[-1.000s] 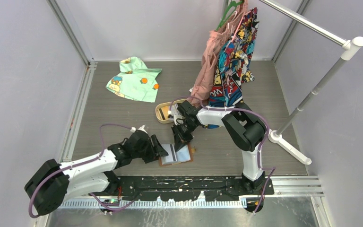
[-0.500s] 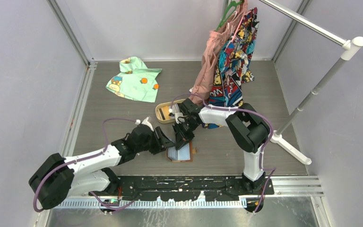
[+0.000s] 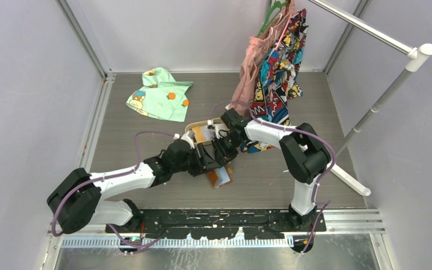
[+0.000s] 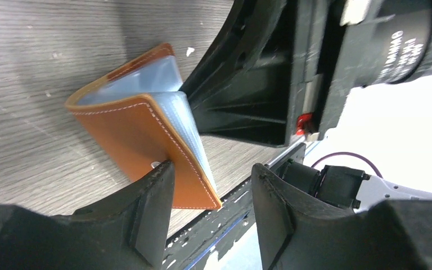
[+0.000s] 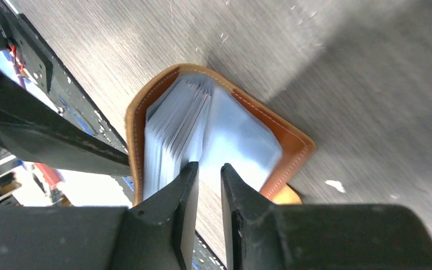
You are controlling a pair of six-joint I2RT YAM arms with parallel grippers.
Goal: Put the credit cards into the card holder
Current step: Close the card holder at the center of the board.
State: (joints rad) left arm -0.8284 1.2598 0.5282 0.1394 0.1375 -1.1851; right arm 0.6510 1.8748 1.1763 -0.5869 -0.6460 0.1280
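The card holder [image 3: 220,178] is brown leather with clear bluish sleeves and stands half folded on the table, between both grippers. In the left wrist view its cover [image 4: 140,129] leans against one finger of my left gripper [image 4: 212,169], whose jaws are wide apart and clamp nothing. My right gripper [image 5: 209,167] hovers over the fanned sleeves [image 5: 174,121] with only a narrow gap between its fingers, through which the table shows. The credit cards [image 3: 205,134] lie in the tan tray [image 3: 191,130] behind the grippers. From above, the left gripper [image 3: 209,164] and right gripper [image 3: 223,153] nearly touch.
A green garment [image 3: 160,94] lies at the back left. Patterned clothes [image 3: 275,67] hang from a rack whose foot [image 3: 343,171] stands at the right. The black mounting rail [image 3: 230,216] runs along the near edge, close to the card holder.
My left arm reached right and forward to the card holder. The holder went from lying flat open to half folded and shifted right. The right gripper's fingers parted slightly.
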